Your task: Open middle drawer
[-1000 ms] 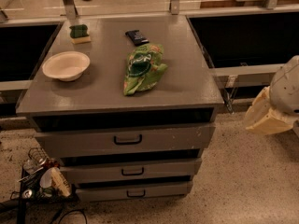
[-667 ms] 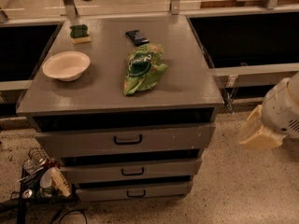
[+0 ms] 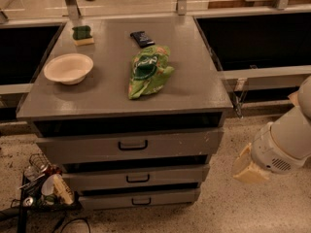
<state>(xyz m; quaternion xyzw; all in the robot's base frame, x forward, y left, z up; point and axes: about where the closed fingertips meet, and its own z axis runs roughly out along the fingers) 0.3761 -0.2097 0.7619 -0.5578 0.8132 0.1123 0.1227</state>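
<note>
Bowl (image 3: 68,68), sponge (image 3: 83,34) and green bag (image 3: 147,70) rest on the cabinet top (image 3: 194,81), clear of the fronts. Middle drawer (image 3: 170,176) is shut, between the taller and the smallest. Gripper (image 3: 250,166) hangs low right of the cabinet, level with it, likely lining up for its handle (image 3: 137,178); its opening I cannot tell.

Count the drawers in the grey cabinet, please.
3, stacked: the top drawer, the middle drawer below it, the bottom drawer lowest. None seems hidden. The gripper hangs right of them.

Robot arm (image 3: 286,141): smooth white cylindrical casing with a small slotted vent near its rounded end, tipped by a tan wedge-shaped end effector (image 3: 249,168) at eight o'clock.
</note>
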